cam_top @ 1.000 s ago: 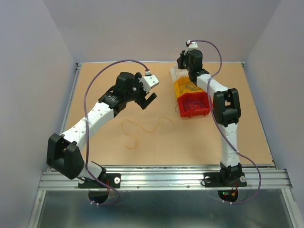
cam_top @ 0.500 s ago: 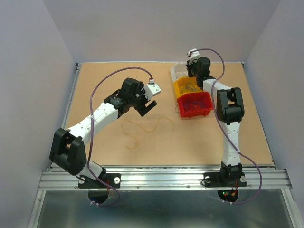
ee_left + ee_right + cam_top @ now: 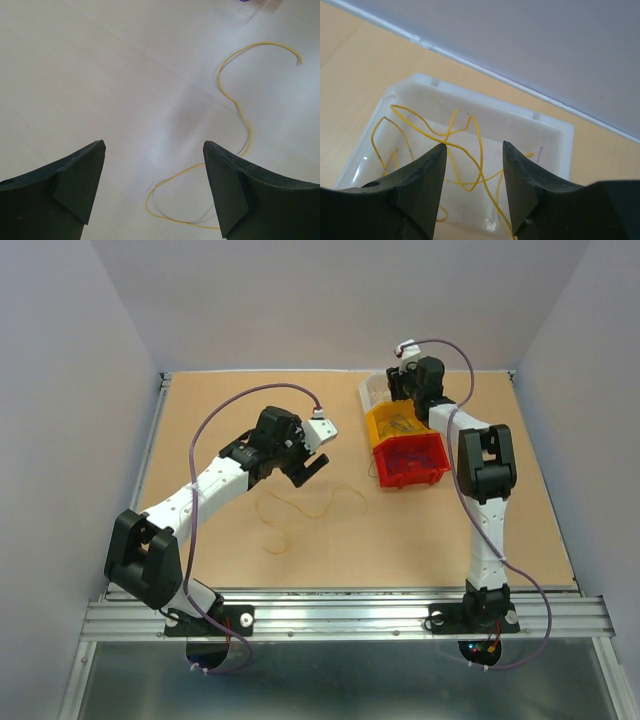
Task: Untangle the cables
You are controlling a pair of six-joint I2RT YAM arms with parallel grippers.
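Note:
A thin yellow cable (image 3: 300, 508) lies in loose curves on the tabletop; in the left wrist view this yellow cable (image 3: 235, 100) runs from upper right down between the fingers. My left gripper (image 3: 312, 462) (image 3: 154, 145) hovers open well above it, holding nothing. My right gripper (image 3: 398, 390) (image 3: 474, 146) hangs over the white bin (image 3: 490, 107), jaws parted. Several tangled yellow cables (image 3: 477, 135) lie in that bin; one strand crosses at the left fingertip, and no strand is pinched. I see a short purple strand in the white bin.
Behind the cable stand three bins in a row: the white bin (image 3: 372, 392) at the back, a yellow bin (image 3: 395, 425) and a red bin (image 3: 410, 462), each with thin wires inside. The table's back rim and wall lie close behind the white bin.
My right gripper has come down over the white bin and its jaws have gone from shut to parted. The left gripper has come down and forward toward the yellow cable on the table.

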